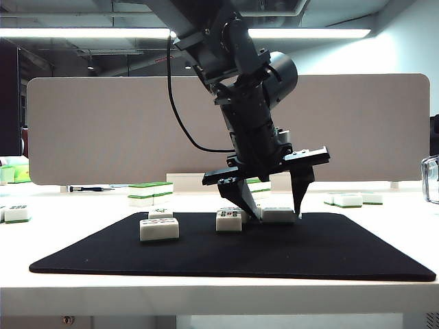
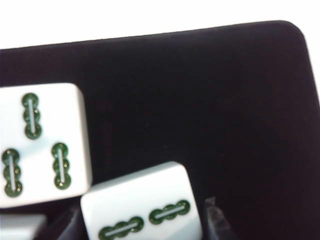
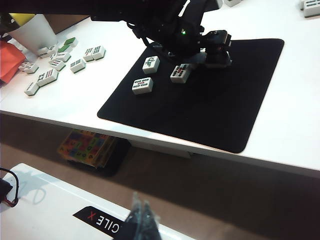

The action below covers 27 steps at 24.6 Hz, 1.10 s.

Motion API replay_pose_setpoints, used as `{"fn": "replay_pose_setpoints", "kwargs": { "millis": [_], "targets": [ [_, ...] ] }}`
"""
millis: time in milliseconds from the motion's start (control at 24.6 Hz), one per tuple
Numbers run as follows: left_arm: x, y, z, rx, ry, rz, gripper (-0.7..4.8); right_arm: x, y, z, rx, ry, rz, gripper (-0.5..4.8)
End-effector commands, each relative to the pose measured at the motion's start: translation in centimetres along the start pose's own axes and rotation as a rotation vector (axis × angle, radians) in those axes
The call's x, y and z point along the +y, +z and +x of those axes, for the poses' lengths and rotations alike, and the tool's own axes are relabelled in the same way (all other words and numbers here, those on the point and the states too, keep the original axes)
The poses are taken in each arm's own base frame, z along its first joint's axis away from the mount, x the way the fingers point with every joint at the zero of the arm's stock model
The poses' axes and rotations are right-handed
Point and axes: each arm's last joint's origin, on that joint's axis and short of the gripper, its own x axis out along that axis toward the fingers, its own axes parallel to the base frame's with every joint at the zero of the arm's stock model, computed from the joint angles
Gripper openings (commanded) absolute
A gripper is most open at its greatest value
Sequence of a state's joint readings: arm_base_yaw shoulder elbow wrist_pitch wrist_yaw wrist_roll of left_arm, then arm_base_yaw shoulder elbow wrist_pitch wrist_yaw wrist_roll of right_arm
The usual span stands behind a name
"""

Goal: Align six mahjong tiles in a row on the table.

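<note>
Tiles on black mat [image 1: 343,257]: four counted; no row formed.
- Loose tile [image 1: 159,229], left on mat; second tile [image 1: 160,213] just behind.
- Middle tile [image 1: 228,221]; tile [image 1: 278,214] set between left gripper [image 1: 273,205] fingers, apart, not clamped.
- Spare tiles [image 3: 55,62] scattered on tabletop [image 1: 206,291], off mat.
- Right gripper [image 3: 142,220]: parked off tabletop, fingers together.
Remaining, judged: two more tiles fetched, all aligned.

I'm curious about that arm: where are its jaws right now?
In the exterior view the left gripper stands open at the middle of the black mat, its jaws straddling a white tile.
</note>
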<state>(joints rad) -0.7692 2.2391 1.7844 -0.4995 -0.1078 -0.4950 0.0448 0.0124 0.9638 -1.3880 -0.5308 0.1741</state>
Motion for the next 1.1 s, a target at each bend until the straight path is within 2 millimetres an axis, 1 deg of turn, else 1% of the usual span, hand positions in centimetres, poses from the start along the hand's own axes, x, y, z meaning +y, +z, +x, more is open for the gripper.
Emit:
{"fn": "replay_pose_setpoints", "kwargs": {
  "millis": [41,122,203,365,609,690,771,812,934,974,1015,1096],
  "targets": [
    [-0.1,0.3,0.0,-0.043,0.01,-0.007,3.08,0.1,-0.1,-0.2,-0.023,0.004,-0.016,-0.01],
    [-0.2,0.4,0.0,-0.054,0.004,-0.009,3.06,0.1,-0.1,-0.2,-0.023,0.004,-0.016,-0.01],
    [-0.2,0.4,0.0,-0.053,0.005,-0.008,2.92,0.1,-0.1,-0.2,-0.023,0.004,-0.016,-0.01],
    [-0.2,0.3,0.0,-0.051,0.005,-0.007,2.1,0.1,-0.1,-0.2,-0.023,0.004,-0.017,-0.01],
    [-0.2,0.3,0.0,-0.044,0.003,-0.006,2.04,0.1,-0.1,-0.2,-0.023,0.003,-0.016,-0.01],
    [-0.3,0.4,-0.2,-0.035,-0.026,-0.001,2.04,0.1,-0.1,-0.2,-0.023,0.003,-0.016,-0.01],
    [-0.6,0.8,-1.5,-0.017,-0.107,0.082,2.04,0.1,-0.1,-0.2,-0.023,0.003,-0.016,-0.01],
    [-0.7,0.9,-2.1,-0.018,-0.118,0.123,2.04,0.1,-0.1,-0.2,-0.023,0.003,-0.016,-0.01],
    [-0.7,1.3,-4.0,-0.016,-0.125,0.229,2.04,0.1,-0.1,-0.2,-0.023,0.003,-0.017,-0.01],
    [-0.5,1.6,-5.3,-0.018,-0.12,0.304,2.04,0.1,-0.1,-0.2,-0.023,0.003,-0.017,-0.01],
    [-0.2,1.8,-6.2,-0.019,-0.115,0.36,2.04,0.1,-0.1,-0.2,-0.023,0.003,-0.017,-0.01],
    [0.3,2.1,-7.4,-0.016,-0.099,0.453,2.04,0.1,-0.1,-0.2,-0.023,0.003,-0.016,-0.01]
  ]
}}
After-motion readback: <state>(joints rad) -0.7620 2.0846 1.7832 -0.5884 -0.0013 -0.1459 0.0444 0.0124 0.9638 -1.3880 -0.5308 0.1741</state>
